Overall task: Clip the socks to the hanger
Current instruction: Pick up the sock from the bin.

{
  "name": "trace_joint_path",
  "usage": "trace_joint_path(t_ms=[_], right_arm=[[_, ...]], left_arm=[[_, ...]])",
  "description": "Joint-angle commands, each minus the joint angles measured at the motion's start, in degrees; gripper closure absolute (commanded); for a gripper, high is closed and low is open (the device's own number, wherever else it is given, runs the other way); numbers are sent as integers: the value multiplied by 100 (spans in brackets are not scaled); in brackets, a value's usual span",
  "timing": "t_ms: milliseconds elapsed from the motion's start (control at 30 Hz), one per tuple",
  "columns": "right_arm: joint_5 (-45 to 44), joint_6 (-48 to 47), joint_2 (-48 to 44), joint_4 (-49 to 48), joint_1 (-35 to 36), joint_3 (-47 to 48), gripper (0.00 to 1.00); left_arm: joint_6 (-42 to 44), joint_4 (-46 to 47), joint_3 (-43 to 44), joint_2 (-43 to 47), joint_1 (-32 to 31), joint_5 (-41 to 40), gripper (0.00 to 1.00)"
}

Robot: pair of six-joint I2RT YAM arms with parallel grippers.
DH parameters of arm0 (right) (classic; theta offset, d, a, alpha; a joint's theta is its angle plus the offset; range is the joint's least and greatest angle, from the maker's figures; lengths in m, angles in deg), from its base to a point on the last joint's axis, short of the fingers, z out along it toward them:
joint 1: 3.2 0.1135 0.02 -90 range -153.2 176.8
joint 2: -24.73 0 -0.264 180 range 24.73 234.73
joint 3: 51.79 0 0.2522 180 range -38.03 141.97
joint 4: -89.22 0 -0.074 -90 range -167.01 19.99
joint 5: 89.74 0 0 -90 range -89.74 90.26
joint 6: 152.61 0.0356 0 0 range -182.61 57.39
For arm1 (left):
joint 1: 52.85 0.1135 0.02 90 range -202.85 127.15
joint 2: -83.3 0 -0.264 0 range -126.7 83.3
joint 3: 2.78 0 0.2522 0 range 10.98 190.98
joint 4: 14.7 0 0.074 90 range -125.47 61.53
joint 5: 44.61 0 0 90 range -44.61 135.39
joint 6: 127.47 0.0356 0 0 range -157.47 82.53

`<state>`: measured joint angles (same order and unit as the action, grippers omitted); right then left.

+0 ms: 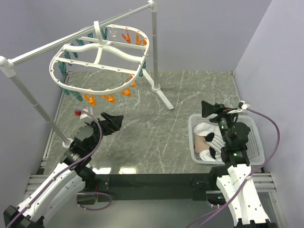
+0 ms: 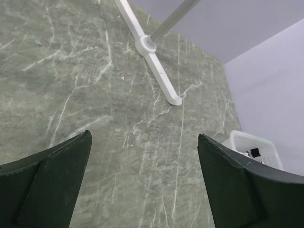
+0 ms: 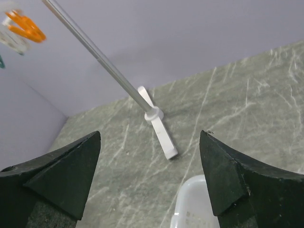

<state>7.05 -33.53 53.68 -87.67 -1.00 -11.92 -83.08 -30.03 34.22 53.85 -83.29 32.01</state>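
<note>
Hanging oval cross-ribbed plastic hanger (image 1: 101,45)

The left arm (image 1: 57,185) and right arm (image 1: 244,194) have white shells below and black joints above, each with a lilac cable (image 1: 270,137). Small green lights (image 1: 233,154) dot the right arm. The gripper fingers (image 2: 47,185) are matte black wedges.

Lighting is bright, even and diffuse, from overhead. The table (image 1: 190,95) carries a glare patch near its front edge; shadows are faint and soft. In the right wrist view, an orange clip (image 3: 26,26) is blurred at the corner.
</note>
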Motion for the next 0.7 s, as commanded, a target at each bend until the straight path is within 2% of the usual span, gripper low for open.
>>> trace_joint_path(t_ms=[0, 67, 133, 233, 367, 467, 667], right_arm=[[130, -113, 277, 10, -18, 201, 10], [148, -148, 409, 46, -18, 263, 9], [43, -148, 480, 125, -26, 324, 6], [-19, -140, 646, 178, -26, 369, 4], [-19, -113, 735, 151, -26, 360, 3], [-151, -17, 744, 274, -26, 377, 3], [-722, 220, 709, 976, -26, 474, 3]], left_arm=[[-62, 60, 154, -183, 20, -76, 1], [-106, -2, 233, -394, 20, -173, 0], [16, 112, 233, -595, 20, 158, 1], [411, 665, 146, -754, 20, 748, 1], [631, 1105, 5, -922, 11, 1047, 3], [781, 1815, -293, -1027, -102, 1250, 5], [886, 2415, -356, -1606, -945, 1058, 9]])
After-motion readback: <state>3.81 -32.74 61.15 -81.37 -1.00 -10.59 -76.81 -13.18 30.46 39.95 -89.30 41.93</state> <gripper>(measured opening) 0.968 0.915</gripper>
